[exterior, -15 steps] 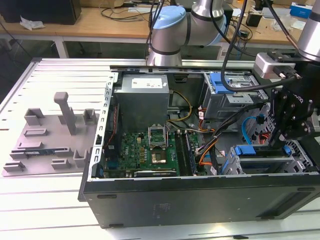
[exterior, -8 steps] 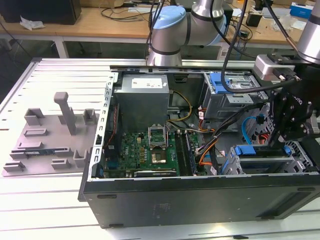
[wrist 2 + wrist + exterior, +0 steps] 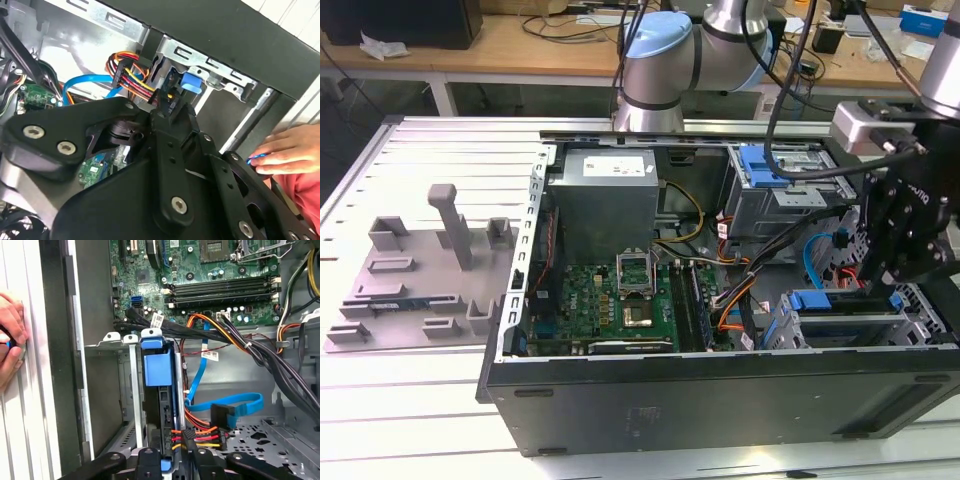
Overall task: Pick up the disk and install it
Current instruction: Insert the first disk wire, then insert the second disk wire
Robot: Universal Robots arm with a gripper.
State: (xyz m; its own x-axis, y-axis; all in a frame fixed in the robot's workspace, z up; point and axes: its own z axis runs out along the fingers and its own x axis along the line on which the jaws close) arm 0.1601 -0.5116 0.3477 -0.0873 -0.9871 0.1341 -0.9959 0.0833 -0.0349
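I was one arm with one gripper (image 3: pixel 910 235), and it hung over the open computer case (image 3: pixel 720 400), on the exterior view's right. My black gripper links filled the low edge in both wrist views. My gripper was part open.

The disk (image 3: pixel 159 390) stood on its edge in a metal bay (image 3: pixel 127 390) at the front of the case, just past my gripper. Its bright blue bracket faced me in the first wrist view. In the exterior view the disk (image 3: pixel 850 310) showed as a blue strip at the bay, below my gripper.

A second blue bracket (image 3: pixel 760 165) sat on the upper drive cage across the case from the disk.

I counted one green board (image 3: pixel 610 300) on the floor of the case and one big grey box (image 3: pixel 605 200) behind it. One flat blue cable (image 3: pixel 230 407) curled beside the disk, and a bunch of red, yellow and orange wires (image 3: pixel 200 435) ran next to it.

One person's hand (image 3: pixel 10 340) rested on the desk (image 3: pixel 420 400) just outside the case wall. One grey plastic holder (image 3: pixel 430 270) lay on the desk, right beside the case.
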